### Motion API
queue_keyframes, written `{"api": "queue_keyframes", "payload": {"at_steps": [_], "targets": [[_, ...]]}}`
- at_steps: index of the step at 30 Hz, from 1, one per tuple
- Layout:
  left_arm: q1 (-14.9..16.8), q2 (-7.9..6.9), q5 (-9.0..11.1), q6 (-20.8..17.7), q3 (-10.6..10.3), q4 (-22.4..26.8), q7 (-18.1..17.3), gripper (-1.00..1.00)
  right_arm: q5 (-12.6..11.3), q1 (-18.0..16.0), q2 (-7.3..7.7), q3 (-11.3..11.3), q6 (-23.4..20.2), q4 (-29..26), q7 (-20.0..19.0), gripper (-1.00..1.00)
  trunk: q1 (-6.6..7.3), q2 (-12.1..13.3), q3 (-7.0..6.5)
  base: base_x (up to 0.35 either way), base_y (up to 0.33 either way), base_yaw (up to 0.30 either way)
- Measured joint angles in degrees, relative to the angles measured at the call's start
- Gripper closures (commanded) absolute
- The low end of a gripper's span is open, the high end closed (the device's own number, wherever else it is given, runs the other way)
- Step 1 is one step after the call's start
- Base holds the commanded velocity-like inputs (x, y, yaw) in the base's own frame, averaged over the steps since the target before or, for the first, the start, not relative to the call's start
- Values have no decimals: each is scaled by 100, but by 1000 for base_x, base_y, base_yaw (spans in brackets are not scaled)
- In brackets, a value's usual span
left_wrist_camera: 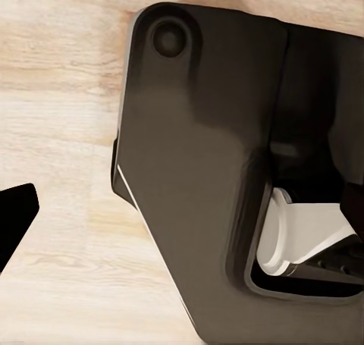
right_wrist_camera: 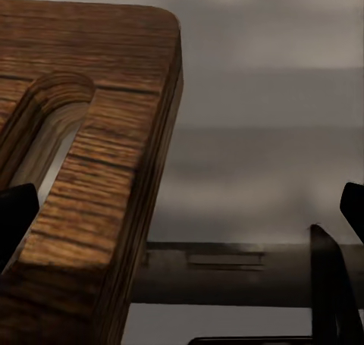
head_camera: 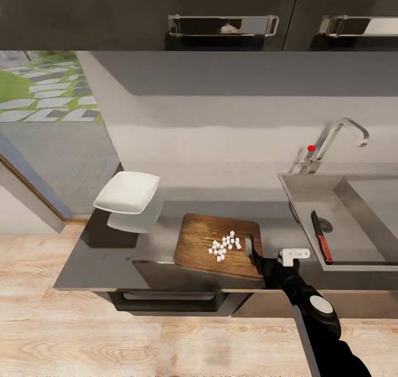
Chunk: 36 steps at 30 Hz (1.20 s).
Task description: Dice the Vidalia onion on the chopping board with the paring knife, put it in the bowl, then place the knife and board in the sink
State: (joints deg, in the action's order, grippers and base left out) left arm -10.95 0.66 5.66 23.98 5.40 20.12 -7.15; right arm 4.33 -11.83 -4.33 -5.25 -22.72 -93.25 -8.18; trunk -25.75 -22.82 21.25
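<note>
While tiny white onion dice (head_camera: 224,246) dot the grained chopping board (head_camera: 202,244), the right hand's open fingers straddle its edge.

I see the dark brown wooden chopping board (head_camera: 213,245) flat on the glossy grey countertop (head_camera: 99,266), tiny pale onion dice (head_camera: 224,246) heaped on it. White squarish bowl (head_camera: 127,192) sits left of board. Red-handled paring knife (head_camera: 321,236) lies in grey steel sink (head_camera: 354,194).

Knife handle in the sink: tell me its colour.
Orange-red handle, dark blade; clearest in the head view.
</note>
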Motion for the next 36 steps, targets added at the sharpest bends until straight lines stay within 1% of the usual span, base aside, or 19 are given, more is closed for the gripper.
{"api": "queue_keyframes", "payload": {"at_steps": [7,26,36], "targets": [[0,0,0,0,0,0,2,-100,-33,-2,-1,8,-8,-12,-3,-100,1,-2,53,0,0,0],[0,0,0,0,0,1,1,-100,-12,-2,-6,19,-9,-23,7,-100,1,-2,58,1,0,0],[2,5,0,0,0,0,-6,-100,-3,0,-9,14,-24,0,8,-100,2,-1,59,148,62,0]]}}
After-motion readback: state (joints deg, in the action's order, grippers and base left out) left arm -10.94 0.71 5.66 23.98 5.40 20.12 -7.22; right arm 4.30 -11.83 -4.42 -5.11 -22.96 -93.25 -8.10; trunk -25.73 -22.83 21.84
